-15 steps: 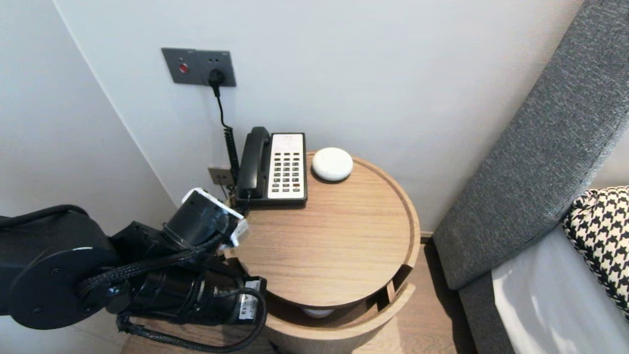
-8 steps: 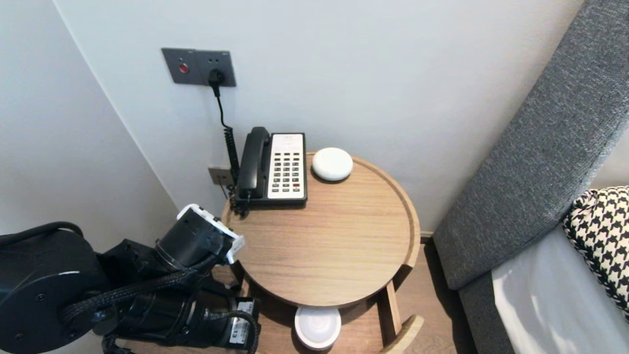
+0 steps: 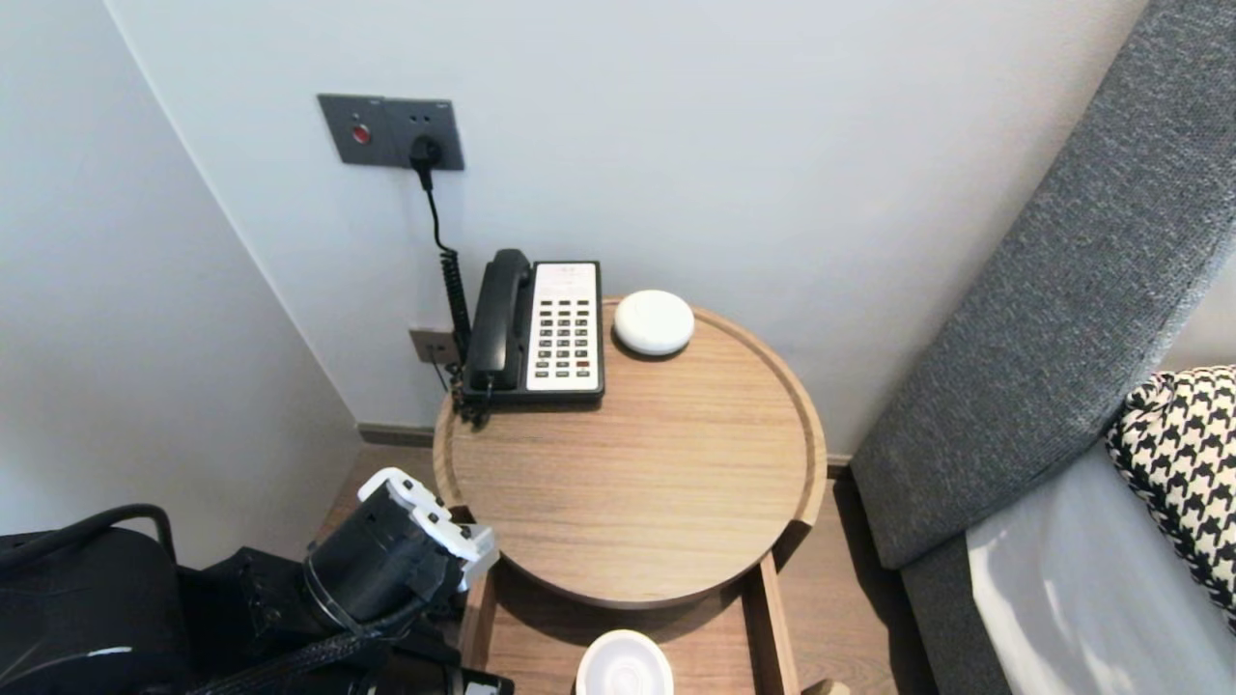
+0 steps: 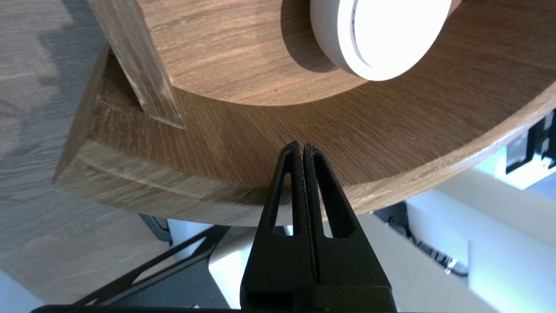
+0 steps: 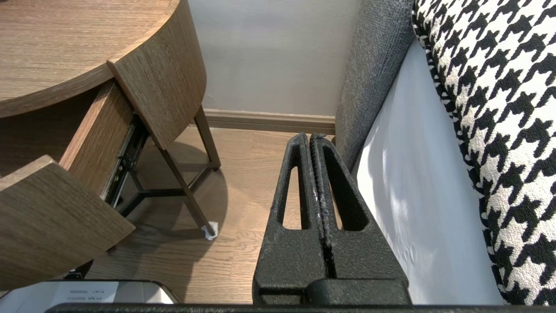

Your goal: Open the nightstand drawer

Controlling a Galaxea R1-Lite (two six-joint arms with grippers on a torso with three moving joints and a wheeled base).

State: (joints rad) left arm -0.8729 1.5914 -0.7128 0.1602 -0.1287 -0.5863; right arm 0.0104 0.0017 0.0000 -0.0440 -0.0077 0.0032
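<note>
Both closed, left pincer [image 4: 302,145] by curved wooden drawer [image 4: 195,174], right pincer [image 5: 309,135] idle

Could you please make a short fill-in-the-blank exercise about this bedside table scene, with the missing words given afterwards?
1. The drawer under the round table is ____, not shut.
2. A white disc lies ____ the drawer.
3. The left tool, near the drawer's curved front, is ____, not open.
4. On the table, the telephone stands to the ____ of the white dome.
Missing words: open; in; shut; left.
</note>
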